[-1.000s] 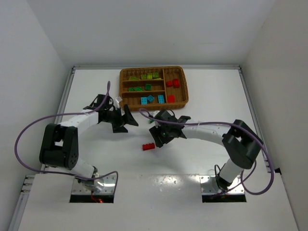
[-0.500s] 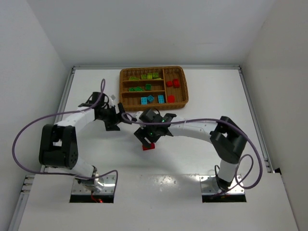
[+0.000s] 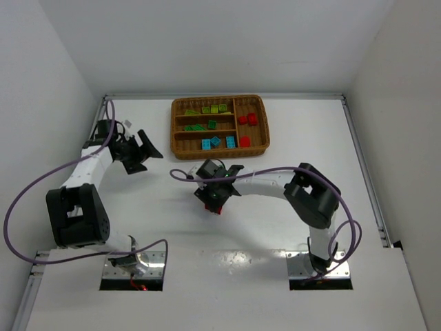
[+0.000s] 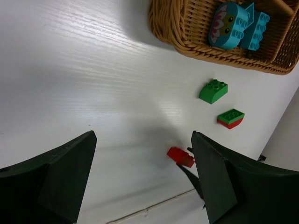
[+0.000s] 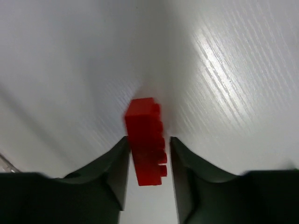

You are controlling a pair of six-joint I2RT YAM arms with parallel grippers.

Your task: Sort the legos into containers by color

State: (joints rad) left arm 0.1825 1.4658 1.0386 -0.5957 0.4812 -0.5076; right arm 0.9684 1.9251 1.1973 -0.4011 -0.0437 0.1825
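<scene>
A red brick (image 5: 145, 140) lies on the white table between the fingers of my right gripper (image 5: 148, 158). The jaws stand open on either side of it, with a small gap on the stud side. In the top view this gripper (image 3: 213, 198) is left of centre. My left gripper (image 3: 141, 155) is open and empty at the left of the table. Its wrist view shows the red brick (image 4: 181, 156), a dark green brick (image 4: 213, 90) and a green-on-red stack (image 4: 230, 118) loose on the table. The wicker tray (image 3: 265, 127) holds lime, dark green, cyan and red bricks in separate slots.
The tray's near corner (image 4: 187, 32) with cyan bricks (image 4: 236, 29) shows in the left wrist view. White walls close the table on three sides. The right arm stretches across the middle of the table.
My left arm has swung left, away from the table's centre. My right gripper has moved left and down over the red brick and now straddles it.
</scene>
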